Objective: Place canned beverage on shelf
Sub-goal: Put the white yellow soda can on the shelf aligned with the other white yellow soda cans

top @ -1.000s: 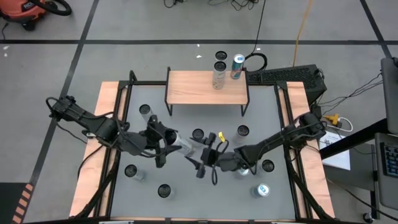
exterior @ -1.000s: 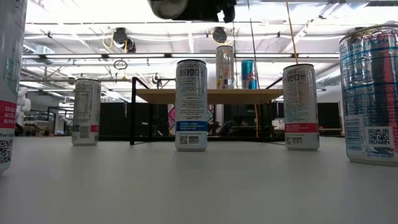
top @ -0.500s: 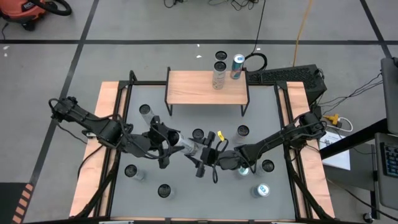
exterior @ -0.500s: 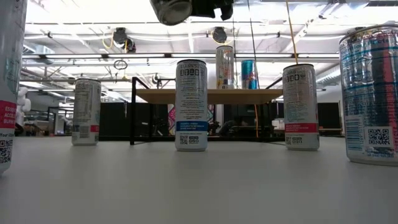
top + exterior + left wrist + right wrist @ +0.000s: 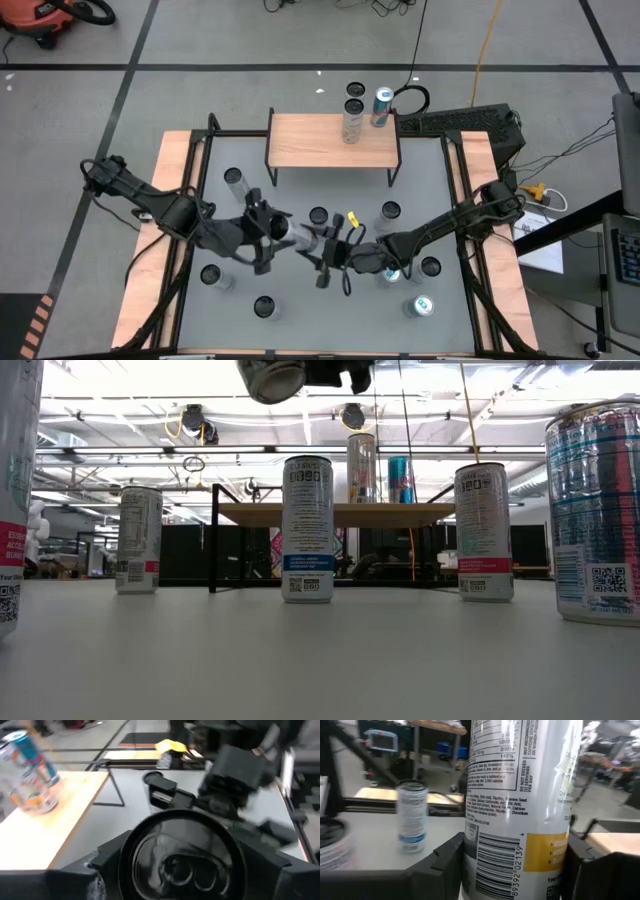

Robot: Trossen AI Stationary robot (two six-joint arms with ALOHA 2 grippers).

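While the left gripper (image 5: 268,228) clamped a silver can (image 5: 300,237) lying sideways at mid-frame, the right gripper (image 5: 325,254) straddled its far end, jaws closed on it. Shelf (image 5: 333,141): upper centre. Advice: secure the right grip before the left lets go.

Grey-topped table (image 5: 420,200) with wooden side edges; black keyboard (image 5: 455,122) beyond its far right corner; orange cable (image 5: 487,45) across floor
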